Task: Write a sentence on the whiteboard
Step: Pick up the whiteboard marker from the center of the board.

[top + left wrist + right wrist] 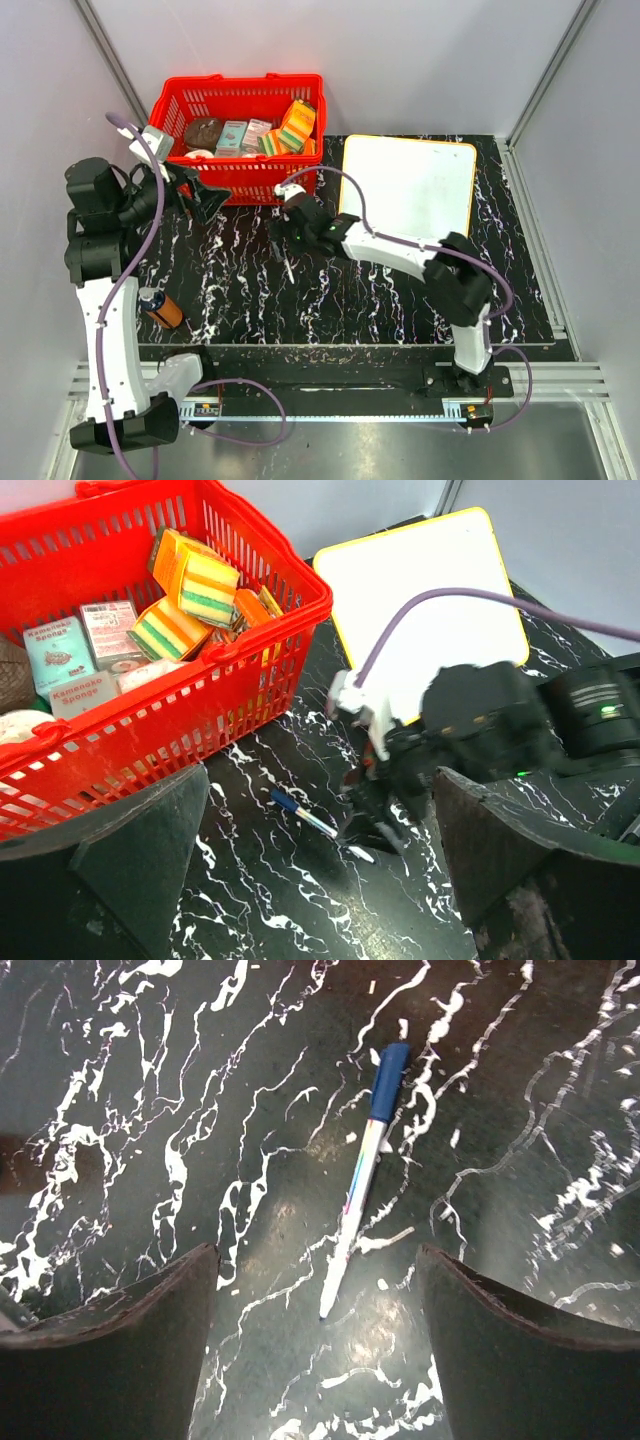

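Item one, our landmark: a red plastic lattice basket (240, 85) at the far left of the black, white-veined bench (380, 290), holding yellow, green and orange striped sponges (195, 580), teal boxed sponge packs (60, 655) and a brown round object (203, 130). Item two: a flat white rectangular whiteboard with rounded corners and a thin yellow-orange rim (408, 190), lying flat on the bench just to the right of the basket, its face plain white in our views. Item three: a slim white marker pen with a blue cap (360, 1175), lying on the bench in front of the basket's right front corner, touching nothing else. Item four: the right tool (318, 1260), poised over that pen with its two dark fingers spread wide on either side, holding nothing; we see a gap between them and the pen. Item five: the left tool (320, 775), at the basket's front wall toward its left end, jaws fully parted and empty. Item six: a small orange cylinder with a dark cap (160, 308), on the bench well in front of the basket's left corner, beside the left arm.
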Motion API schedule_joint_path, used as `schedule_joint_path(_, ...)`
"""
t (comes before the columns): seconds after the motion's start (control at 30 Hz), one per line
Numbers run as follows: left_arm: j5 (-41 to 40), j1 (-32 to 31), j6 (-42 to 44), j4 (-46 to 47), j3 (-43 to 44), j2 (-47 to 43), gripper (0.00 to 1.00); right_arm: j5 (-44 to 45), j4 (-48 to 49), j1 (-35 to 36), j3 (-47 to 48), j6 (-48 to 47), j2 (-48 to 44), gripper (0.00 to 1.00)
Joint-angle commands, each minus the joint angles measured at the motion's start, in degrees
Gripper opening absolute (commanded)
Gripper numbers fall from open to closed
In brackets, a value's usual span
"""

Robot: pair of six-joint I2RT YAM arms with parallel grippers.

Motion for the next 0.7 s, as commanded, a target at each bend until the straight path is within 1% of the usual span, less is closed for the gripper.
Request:
schedule_joint_path(0.0, -1.14, 0.24, 0.8, -3.78, 2.3, -1.75, 0.99, 0.38, -4.32, 1.15, 9.11, -1.71, 6.38, 0.78)
schedule_joint_path(0.03, -1.14, 0.24, 0.8, -3.78, 1.86, -2.1, 0.99, 0.56, -6.15, 1.32, 10.35, -1.8, 9.09, 0.74)
schedule_joint_path(0.07, -1.05, 0.24, 0.97, -4.04, 1.68, -2.8, 0.99, 0.9, -6.96, 1.32, 11.5, -1.8, 10.25, 0.69)
schedule_joint_path(0.1, -0.79, 0.24, 1.24, -4.22, 1.5, -3.07, 0.99, 1.26, -7.4, 1.41, 13.34, -1.62, 11.3, 0.66)
schedule_joint_path(0.27, 1.14, 0.33, 2.47, -6.15, 0.01, -3.86, 0.99, 2.23, -9.6, 1.5, 16.69, -1.8, 16.67, 0.62)
schedule_joint_path(0.37, 1.41, 0.24, 3.08, -6.51, -1.39, -4.04, 0.99, 2.58, -10.57, 1.59, 18.45, -1.88, 19.31, 0.55)
schedule_joint_path(0.4, 1.32, 0.24, 3.43, -6.42, -1.57, -4.04, 0.99, 2.58, -10.65, 1.59, 19.06, -1.88, 20.01, 0.51)
schedule_joint_path(0.43, 1.06, 0.24, 3.61, -6.42, -1.83, -4.13, 0.99, 2.84, -10.92, 1.59, 19.42, -1.8, 21.06, 0.42)
schedule_joint_path(0.57, -0.17, 0.33, 3.44, -6.51, -2.19, -3.51, 0.99, 2.49, -11.09, 1.59, 20.3, -1.71, 23.35, 0.4)
schedule_joint_path(0.63, -0.09, 0.33, 3.44, -6.51, -1.93, -3.51, 0.99, 2.32, -12.05, 1.67, 21.17, -1.88, 24.85, 0.3)
schedule_joint_path(0.67, 0.0, 0.33, 3.35, -6.51, -1.58, -3.43, 0.99, 2.66, -12.5, 1.68, 21.44, -1.88, 25.37, 0.16)
